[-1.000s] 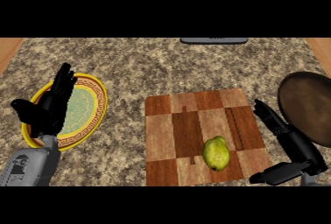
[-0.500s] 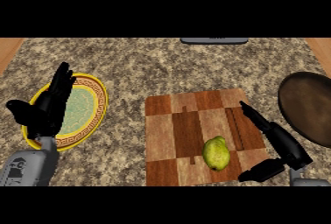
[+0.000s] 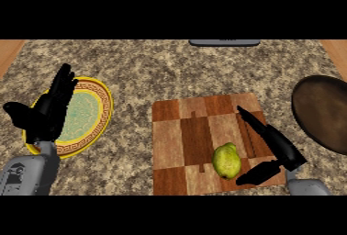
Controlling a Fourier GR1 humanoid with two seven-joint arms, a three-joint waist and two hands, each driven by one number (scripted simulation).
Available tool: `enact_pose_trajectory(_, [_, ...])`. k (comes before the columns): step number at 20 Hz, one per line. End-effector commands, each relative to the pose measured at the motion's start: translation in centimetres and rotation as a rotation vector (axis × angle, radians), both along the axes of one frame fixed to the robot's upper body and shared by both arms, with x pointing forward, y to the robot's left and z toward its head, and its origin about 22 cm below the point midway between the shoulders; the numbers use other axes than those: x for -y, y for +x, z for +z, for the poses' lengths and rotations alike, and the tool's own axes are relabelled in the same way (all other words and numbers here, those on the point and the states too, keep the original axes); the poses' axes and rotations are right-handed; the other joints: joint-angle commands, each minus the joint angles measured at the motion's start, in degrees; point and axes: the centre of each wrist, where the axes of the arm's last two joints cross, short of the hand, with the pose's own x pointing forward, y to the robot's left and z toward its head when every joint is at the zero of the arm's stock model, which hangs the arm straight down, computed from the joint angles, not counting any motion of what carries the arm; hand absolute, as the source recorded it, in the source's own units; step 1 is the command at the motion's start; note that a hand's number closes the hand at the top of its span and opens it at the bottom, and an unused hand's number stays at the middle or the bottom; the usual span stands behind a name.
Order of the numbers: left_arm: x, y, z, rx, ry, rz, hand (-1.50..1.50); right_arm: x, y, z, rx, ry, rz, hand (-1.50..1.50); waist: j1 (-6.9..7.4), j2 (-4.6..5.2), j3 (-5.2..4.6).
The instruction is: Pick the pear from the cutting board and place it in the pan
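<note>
A green-yellow pear (image 3: 226, 160) lies on the checkered wooden cutting board (image 3: 183, 137), near its lower right part. My right hand (image 3: 281, 153) hovers over the board just right of the pear, open, fingers stretched toward the upper left and thumb pointing at the pear's lower side; it does not touch the fruit. The dark brown pan (image 3: 325, 114) sits at the right edge, partly cut off. My left hand (image 3: 44, 114) rests open over the left plate, fingers up.
A yellow-rimmed patterned plate (image 3: 88, 114) lies at the left under the left hand. A grey object (image 3: 224, 42) shows at the counter's far edge. Speckled counter lies between plate, board and pan.
My right hand has slid leftward over the board toward the pear, staying open. The left hand has shifted only slightly. The pear has not moved.
</note>
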Motion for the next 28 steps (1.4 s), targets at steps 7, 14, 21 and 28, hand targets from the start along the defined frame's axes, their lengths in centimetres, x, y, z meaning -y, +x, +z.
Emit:
enact_pose_trajectory(7, [2.0, 0.5, -0.4, -0.001, -0.01, 0.009, 0.0, -3.7, 0.7, -1.5, -0.042, -0.049, 0.07, -1.5, 0.0, 0.0, -0.01])
enact_pose_trajectory(14, [1.1, 1.0, -1.0, -0.009, -0.006, -0.005, 0.0, -2.8, 1.0, -2.3, 0.085, -0.008, 0.163, 1.5, -0.1, 0.05, 0.0])
enact_pose_trajectory(21, [-0.2, -0.6, -1.4, -0.003, 0.004, 0.013, 0.0, -5.1, -0.1, -2.6, 0.086, -0.033, 0.145, 1.5, -0.07, -0.01, -0.01])
enact_pose_trajectory(28, [2.0, 0.2, -0.9, -0.015, -0.006, 0.004, 0.0, -5.4, 2.0, -1.0, 0.03, -0.255, -0.174, 1.5, 0.33, -0.14, -0.14])
